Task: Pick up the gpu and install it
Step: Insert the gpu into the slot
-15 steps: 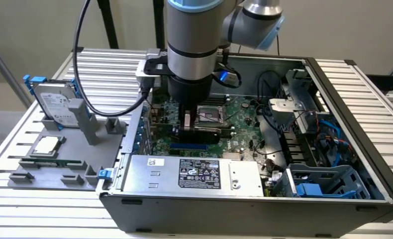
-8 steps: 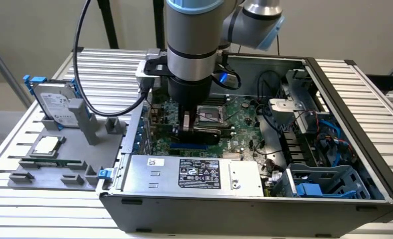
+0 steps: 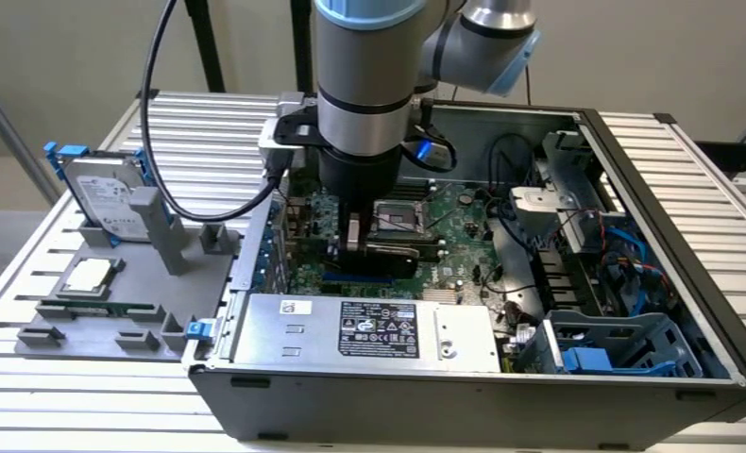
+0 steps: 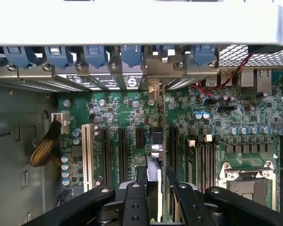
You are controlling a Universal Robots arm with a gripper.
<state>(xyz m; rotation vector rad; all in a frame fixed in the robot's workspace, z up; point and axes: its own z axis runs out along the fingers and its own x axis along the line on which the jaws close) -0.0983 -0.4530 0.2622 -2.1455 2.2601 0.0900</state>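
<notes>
Gripper (image 4: 156, 188) fingers are pinching the gpu (image 4: 155, 155) edge-on. Card is standing upright over the motherboard (image 4: 212, 117) slots inside the computer case (image 3: 625, 377).

Open computer case (image 3: 625, 377) fills centre and right of exterior view, lying on slatted table (image 3: 83, 415). Motherboard (image 3: 462, 226) flat on case floor. Power supply (image 3: 361, 328) along case's near wall, drive cage (image 3: 613, 349) at lower right corner. Robot arm (image 3: 363, 85) drops from top centre into case; gripper (image 3: 376, 247) low over motherboard, card (image 4: 156, 165) standing on edge between fingers (image 4: 132, 202), among slots (image 4: 122, 148). Parts tray (image 3: 109, 302) at left beside case, hard drive (image 3: 106, 203) upright at its far end.
</notes>
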